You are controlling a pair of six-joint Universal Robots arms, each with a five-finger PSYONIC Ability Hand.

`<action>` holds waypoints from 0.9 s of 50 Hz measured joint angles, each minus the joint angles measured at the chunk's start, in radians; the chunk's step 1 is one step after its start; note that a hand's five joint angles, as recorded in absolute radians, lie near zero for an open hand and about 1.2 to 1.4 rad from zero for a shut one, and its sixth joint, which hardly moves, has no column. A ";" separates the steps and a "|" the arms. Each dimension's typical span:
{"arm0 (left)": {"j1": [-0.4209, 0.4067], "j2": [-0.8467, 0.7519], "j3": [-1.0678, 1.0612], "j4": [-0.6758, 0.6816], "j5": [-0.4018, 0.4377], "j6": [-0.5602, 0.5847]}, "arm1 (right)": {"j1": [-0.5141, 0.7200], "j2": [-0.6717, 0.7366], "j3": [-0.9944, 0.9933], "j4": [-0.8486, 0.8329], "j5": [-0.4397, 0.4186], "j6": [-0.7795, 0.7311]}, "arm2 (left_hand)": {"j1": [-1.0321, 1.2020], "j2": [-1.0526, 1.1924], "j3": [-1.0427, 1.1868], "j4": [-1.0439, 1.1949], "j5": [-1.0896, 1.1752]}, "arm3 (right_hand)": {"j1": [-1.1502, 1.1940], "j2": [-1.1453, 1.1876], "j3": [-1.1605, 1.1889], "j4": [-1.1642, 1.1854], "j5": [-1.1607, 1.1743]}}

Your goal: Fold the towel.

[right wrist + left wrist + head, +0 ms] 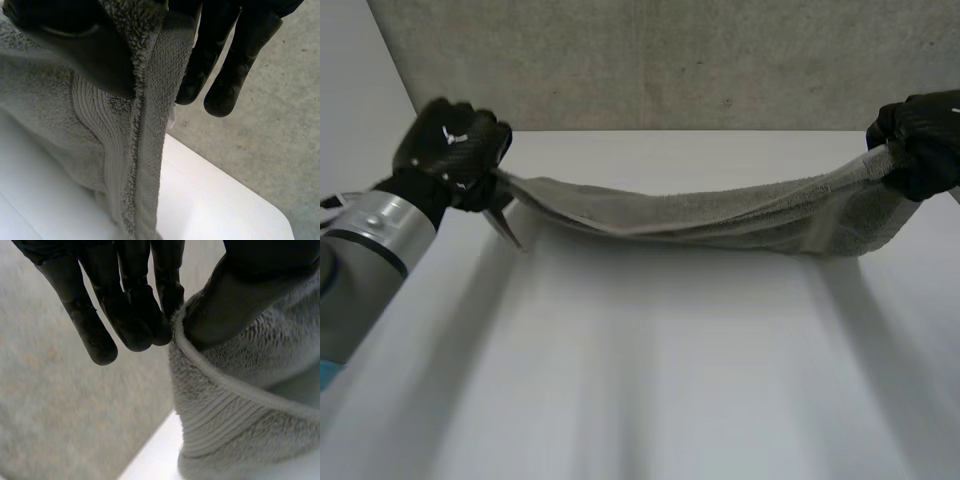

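Note:
A grey towel (720,212) hangs stretched between my two hands above the white table (640,360), sagging in the middle. My left hand (455,150) holds its left end. In the left wrist view the thumb (235,295) presses the towel's hemmed edge (235,405) against the fingers (125,310). My right hand (920,140) holds the right end, where the cloth bunches and droops. In the right wrist view the thumb (80,50) pinches the towel's edge (150,130) against the fingers (235,55).
A grey concrete floor lies beyond the table's far edge. In the right wrist view, grey floor (280,125) lies beyond the table's edge (235,190).

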 measured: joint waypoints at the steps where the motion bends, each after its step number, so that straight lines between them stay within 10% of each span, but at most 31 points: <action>1: 0.001 0.031 0.000 -0.013 0.020 -0.014 | 0.001 0.001 -0.014 0.011 -0.006 0.002 | 0.000 0.000 0.000 0.000 0.000 | 0.000 0.000 0.004 0.000 0.000; 10: 0.033 0.070 0.041 -0.122 0.130 -0.082 | 0.013 0.089 -0.089 0.084 -0.014 -0.041 | 0.000 0.000 0.000 0.000 0.000 | 0.001 0.000 0.007 0.000 0.000; 22: 0.038 -0.482 0.460 -0.342 0.059 -0.079 | 0.202 0.520 -0.379 0.131 0.155 -0.269 | 0.000 0.000 0.000 0.000 0.000 | 0.002 0.000 0.007 0.000 0.000; 34: -0.090 -0.586 1.254 -0.239 -0.114 -0.188 | 0.305 0.502 -0.734 -0.410 0.309 -0.083 | 0.008 0.000 0.000 0.001 0.000 | 0.003 0.000 0.007 0.000 0.000; 45: -0.084 -0.476 0.990 -0.050 -0.078 -0.331 | 0.291 0.467 -0.477 -0.502 0.264 0.026 | 0.008 0.000 0.000 0.001 0.000 | 0.003 0.000 0.007 0.000 0.002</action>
